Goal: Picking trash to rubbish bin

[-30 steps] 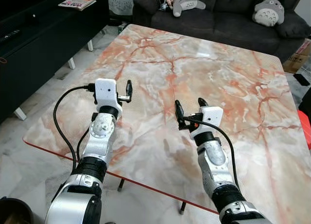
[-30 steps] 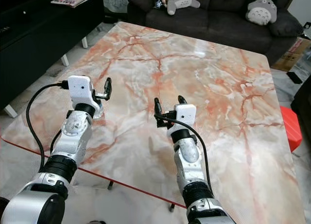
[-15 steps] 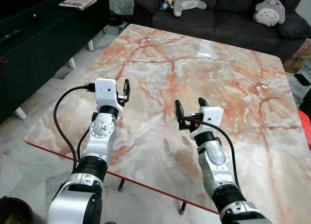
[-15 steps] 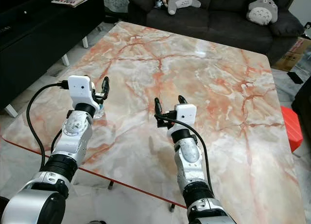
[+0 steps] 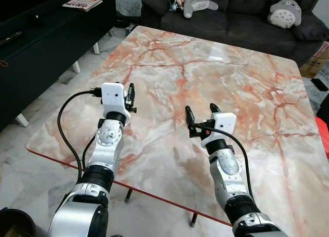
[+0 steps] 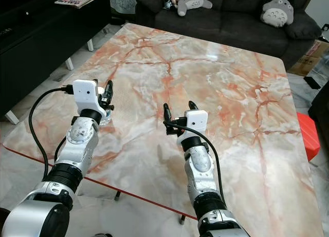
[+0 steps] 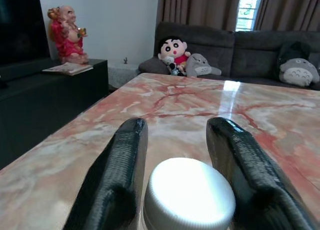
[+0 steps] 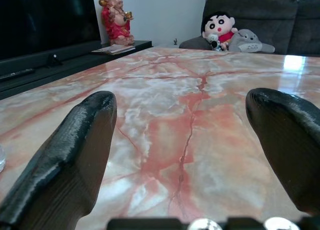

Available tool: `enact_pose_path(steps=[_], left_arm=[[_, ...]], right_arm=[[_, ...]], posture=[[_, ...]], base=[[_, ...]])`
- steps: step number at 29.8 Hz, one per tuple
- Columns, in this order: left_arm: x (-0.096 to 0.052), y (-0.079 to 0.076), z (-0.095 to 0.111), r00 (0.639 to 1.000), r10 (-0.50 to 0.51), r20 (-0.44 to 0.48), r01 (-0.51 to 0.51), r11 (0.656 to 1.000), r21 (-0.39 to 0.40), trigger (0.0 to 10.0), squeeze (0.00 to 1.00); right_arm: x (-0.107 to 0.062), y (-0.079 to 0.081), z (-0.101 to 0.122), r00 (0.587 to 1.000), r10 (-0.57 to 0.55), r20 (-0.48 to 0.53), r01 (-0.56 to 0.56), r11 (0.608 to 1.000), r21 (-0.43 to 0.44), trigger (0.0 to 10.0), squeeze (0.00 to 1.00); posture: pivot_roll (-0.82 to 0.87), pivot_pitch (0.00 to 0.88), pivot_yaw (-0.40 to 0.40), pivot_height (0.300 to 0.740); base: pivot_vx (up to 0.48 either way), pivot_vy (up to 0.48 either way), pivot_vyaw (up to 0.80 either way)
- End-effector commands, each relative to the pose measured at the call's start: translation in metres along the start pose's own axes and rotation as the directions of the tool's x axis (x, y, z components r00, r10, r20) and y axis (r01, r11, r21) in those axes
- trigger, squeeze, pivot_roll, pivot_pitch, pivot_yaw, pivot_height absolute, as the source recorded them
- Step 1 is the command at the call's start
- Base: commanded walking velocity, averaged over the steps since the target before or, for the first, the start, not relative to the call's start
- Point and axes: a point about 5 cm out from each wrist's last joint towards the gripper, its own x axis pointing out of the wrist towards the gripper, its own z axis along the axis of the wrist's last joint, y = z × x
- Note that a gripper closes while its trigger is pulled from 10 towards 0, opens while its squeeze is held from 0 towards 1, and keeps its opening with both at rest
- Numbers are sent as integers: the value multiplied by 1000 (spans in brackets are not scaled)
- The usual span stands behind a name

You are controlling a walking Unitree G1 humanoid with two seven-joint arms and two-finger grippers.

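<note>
Counter (image 5: 241, 88): pink-veined marble top, seen from the head views, with a dark sofa (image 5: 236, 16) past its far edge and a black cabinet (image 5: 41, 36) to its left
Left hand (image 5: 130, 97): raised over the counter's near-left part, its black fingers drawn close together; a bit of clear bottle (image 6: 104, 120) shows just below the wrist
Right hand (image 5: 200, 115): over the middle of the near half of the counter, fingers spread apart, nothing between them
Magazine (image 5: 82, 2): lying on the far end of the black cabinet
Plush toys: a grey one (image 5: 198, 0) at the sofa's left end, another (image 5: 284, 12) toward its right
Red item (image 6: 307, 135): on the floor beside the counter's right edge

Left wrist view: white cap (image 7: 189, 198) of the bottle sits between the two fingers (image 7: 115, 187), which stand just beside it on either side; actual contact cannot be told
Far end: a red figurine (image 7: 67, 34) on the black cabinet

Right wrist view: two fingers (image 8: 70, 157) wide apart above bare marble, gripping nothing, well apart from the bottle
</note>
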Motion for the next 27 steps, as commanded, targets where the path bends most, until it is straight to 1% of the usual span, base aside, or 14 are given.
enact_pose_path(steps=[1, 5, 7, 12, 14, 19, 20, 21, 22, 23, 26, 27], left_arm=[[2, -7, 2, 999, -49, -5, 49, 998, 40, 0, 0], [0, -7, -1, 998, -64, -26, 65, 996, 63, 0, 0], [-2, -7, -5, 995, -84, -54, 89, 990, 106, 0, 0], [-4, -7, -7, 994, -92, -64, 99, 988, 117, 0, 0], [-3, -6, -7, 995, -76, -67, 85, 988, 132, 0, 0], [0, -7, 0, 999, -45, -30, 49, 987, 151, 0, 0], [1, -8, 4, 999, -39, -2, 39, 990, 136, 941, 0], [1, -10, 9, 999, -39, 26, 36, 993, 116, 941, 0], [1, -12, 10, 999, -35, 39, 31, 994, 104, 10000, 0], [1, -12, 10, 999, -35, 39, 31, 994, 104, 10000, 0], [-5, -24, 8, 995, -78, 55, 72, 992, 105, 10000, 0], [-6, -25, 8, 996, -74, 58, 69, 994, 90, 10000, 0]], right_arm=[[1, -3, 2, 1000, -9, 5, 9, 1000, -3, 10000, 0], [2, -3, 3, 1000, -8, 7, 8, 1000, -3, 10000, 0], [2, -3, 2, 1000, -7, 6, 7, 1000, -3, 10000, 0], [2, -2, 2, 1000, -4, 5, 4, 1000, -3, 10000, 0], [2, -2, 2, 1000, -4, 7, 4, 1000, -3, 10000, 0], [4, -2, 4, 1000, -4, 13, 4, 1000, -4, 10000, 0], [4, -2, 5, 1000, -5, 16, 5, 1000, -4, 10000, 0], [5, -3, 6, 1000, -7, 19, 7, 1000, -4, 10000, 0], [5, -3, 7, 1000, -12, 24, 12, 1000, -1, 10000, 0], [5, -3, 7, 1000, -12, 24, 12, 1000, -1, 10000, 0], [8, -4, 13, 999, -21, 48, 21, 1000, 11, 10000, 0], [8, -4, 14, 998, -23, 53, 22, 1000, 12, 10000, 0]], posture=[[114, 56, -125, 740], [114, 56, -125, 740], [117, 46, -124, 740], [121, 38, -124, 740], [120, 31, -122, 740], [120, 23, -123, 740], [121, 20, -123, 740], [121, 20, -123, 740], [120, 18, -123, 740], [120, 18, -123, 740], [113, 8, -122, 740], [112, 6, -121, 740]], base=[[0, 0, 0], [0, 0, 0], [0, 0, 0], [0, 0, 0], [0, 0, 0], [0, 0, 0], [0, 0, 0], [0, 0, 0], [0, 0, 0], [0, 0, 0], [0, 0, 0], [0, 0, 0]])
